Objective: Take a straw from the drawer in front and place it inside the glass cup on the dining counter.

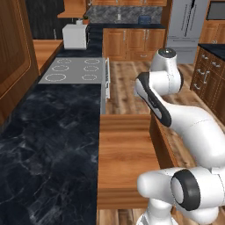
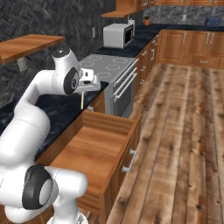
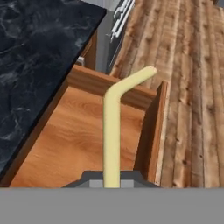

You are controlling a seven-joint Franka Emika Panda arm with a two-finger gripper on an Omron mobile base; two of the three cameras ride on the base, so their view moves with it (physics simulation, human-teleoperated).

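Above the open drawer (image 2: 98, 151), the gripper (image 2: 85, 90) clamps the unmarked straw (image 3: 112, 135).

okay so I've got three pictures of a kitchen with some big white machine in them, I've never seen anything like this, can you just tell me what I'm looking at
It is a computer-drawn kitchen with a white robot arm on a rolling base. Two pictures come from cameras on that base, one behind the arm to its left, one to its right. The third comes from a camera on the hand, looking along the gripper.

In front of the robot a wooden drawer stands pulled open under a black marble worktop. Farther along are a stove and a microwave.

The gripper is shut on a pale yellow straw with a bent end, held above the drawer.
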